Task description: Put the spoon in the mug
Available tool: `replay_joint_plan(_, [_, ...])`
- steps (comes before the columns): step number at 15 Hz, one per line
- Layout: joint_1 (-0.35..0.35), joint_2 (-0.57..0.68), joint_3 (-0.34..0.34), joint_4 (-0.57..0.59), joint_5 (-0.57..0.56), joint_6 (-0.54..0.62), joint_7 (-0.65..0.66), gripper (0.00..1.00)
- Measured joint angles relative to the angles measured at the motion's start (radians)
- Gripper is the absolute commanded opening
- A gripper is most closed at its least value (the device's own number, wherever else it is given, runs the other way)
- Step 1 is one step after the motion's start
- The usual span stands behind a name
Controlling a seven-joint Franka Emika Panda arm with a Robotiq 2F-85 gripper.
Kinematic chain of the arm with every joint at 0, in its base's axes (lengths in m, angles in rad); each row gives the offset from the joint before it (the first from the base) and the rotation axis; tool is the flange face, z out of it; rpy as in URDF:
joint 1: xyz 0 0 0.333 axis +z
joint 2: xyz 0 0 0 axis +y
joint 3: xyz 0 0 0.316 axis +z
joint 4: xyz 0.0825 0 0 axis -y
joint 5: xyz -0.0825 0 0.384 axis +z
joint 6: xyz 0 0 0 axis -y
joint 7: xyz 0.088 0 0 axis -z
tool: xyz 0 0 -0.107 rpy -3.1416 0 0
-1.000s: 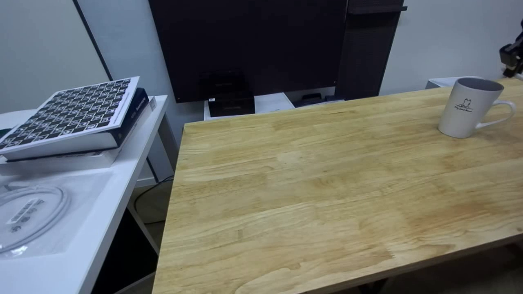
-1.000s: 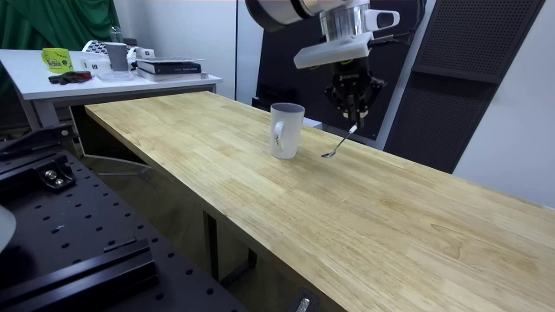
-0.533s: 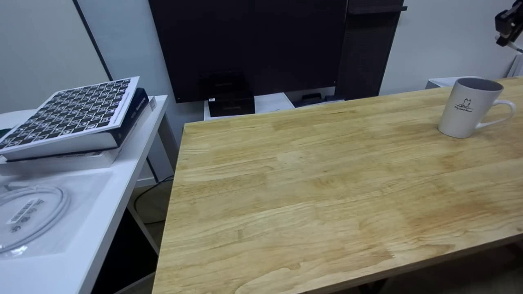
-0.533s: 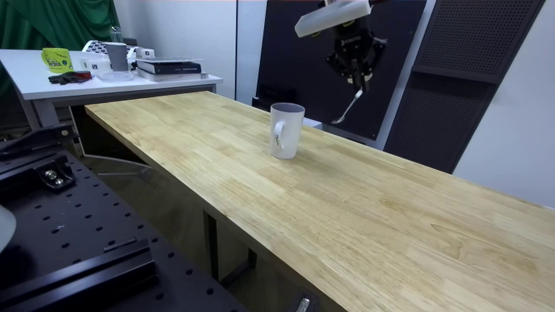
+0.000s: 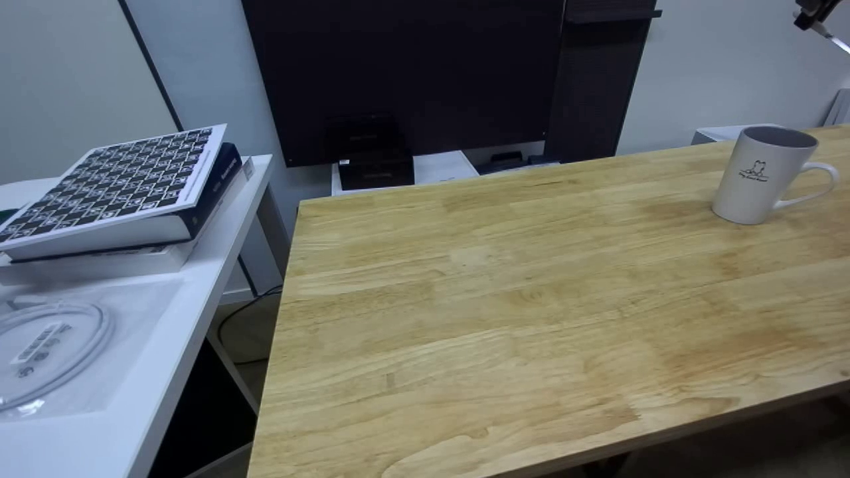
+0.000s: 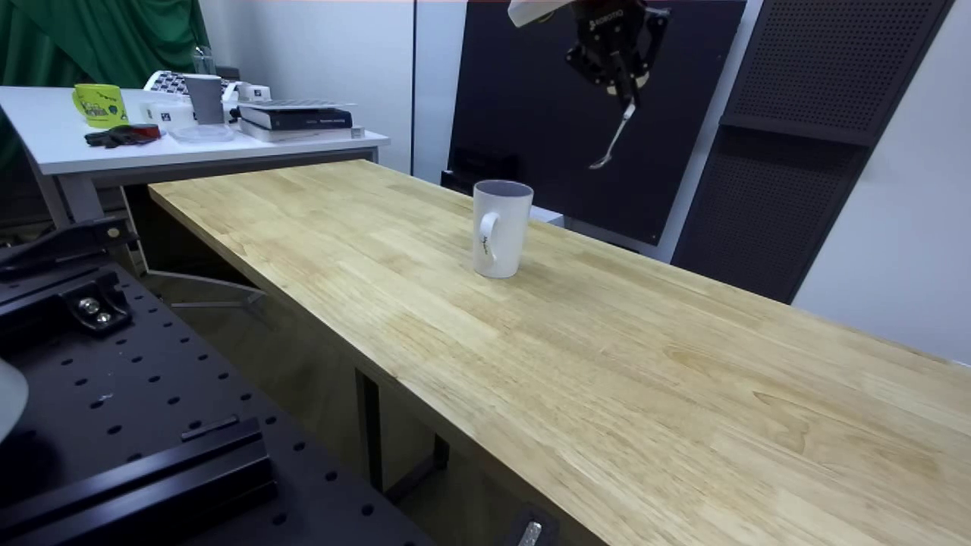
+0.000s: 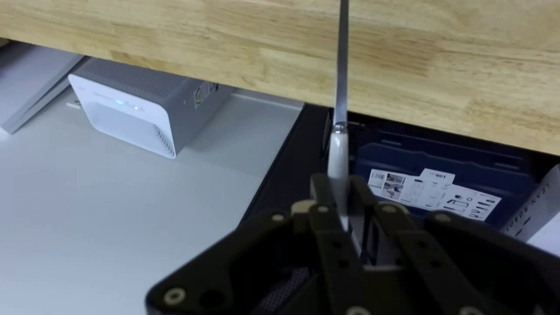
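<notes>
The white mug point(image 5: 754, 182) stands upright on the wooden table, handle at its side; it also shows in an exterior view point(image 6: 504, 235). My gripper point(image 6: 630, 98) is shut on the white handle end of the spoon. The spoon point(image 6: 615, 139) hangs tilted in the air, its bowl lowest, higher than the mug's rim in the picture and to its right. In the wrist view the gripper point(image 7: 340, 183) pinches the spoon's handle point(image 7: 338, 157); the bowl is out of frame. In an exterior view only the gripper's tips and part of the spoon point(image 5: 822, 30) show at the top right.
The wooden table point(image 6: 607, 341) has its far edge under the spoon. A dark board point(image 6: 546, 114) stands behind it. A white side table point(image 6: 91, 155) holds books point(image 6: 296, 117), a grey cup point(image 6: 205, 98) and a yellow-green mug point(image 6: 100, 105). A white device point(image 7: 131, 113) sits beyond the table edge.
My gripper has risen with the spoon held in it, lifting the bowl from just over the table to above the mug's rim height in the picture. The mug has not moved.
</notes>
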Motion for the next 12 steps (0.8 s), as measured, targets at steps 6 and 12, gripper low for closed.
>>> replay_joint_plan(6, [0.335, 0.028, -0.290, -0.057, -0.104, 0.095, 0.206, 0.04])
replay_joint_plan(12, [0.549, 0.041, -0.461, -0.164, -0.081, 0.236, 0.339, 0.04])
